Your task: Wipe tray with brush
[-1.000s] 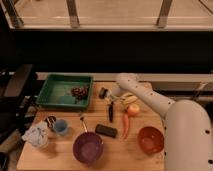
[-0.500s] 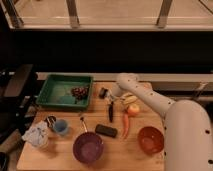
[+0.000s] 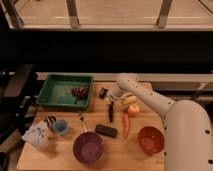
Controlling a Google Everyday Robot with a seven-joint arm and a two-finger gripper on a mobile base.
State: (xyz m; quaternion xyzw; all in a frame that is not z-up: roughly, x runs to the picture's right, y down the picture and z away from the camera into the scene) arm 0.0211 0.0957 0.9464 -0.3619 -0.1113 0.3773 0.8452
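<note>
The white arm reaches across the wooden tabletop (image 3: 55, 152) from the right, and its tool (image 3: 109, 100) sits low near the middle, just above the top end of the brush (image 3: 110, 113), with its fingers clenched; whether they pinch the brush cannot be told. The brush lies on the wood, pointing toward the near edge, beside the orange carrot (image 3: 125, 125). The green tray (image 3: 65, 91) rests at the far left of the tabletop, apart from the brush, with a dark reddish clump (image 3: 79, 92) inside near its right wall. A purple bowl (image 3: 88, 147), an orange bowl (image 3: 150, 139) and a short black block (image 3: 106, 130) lie nearer
</note>
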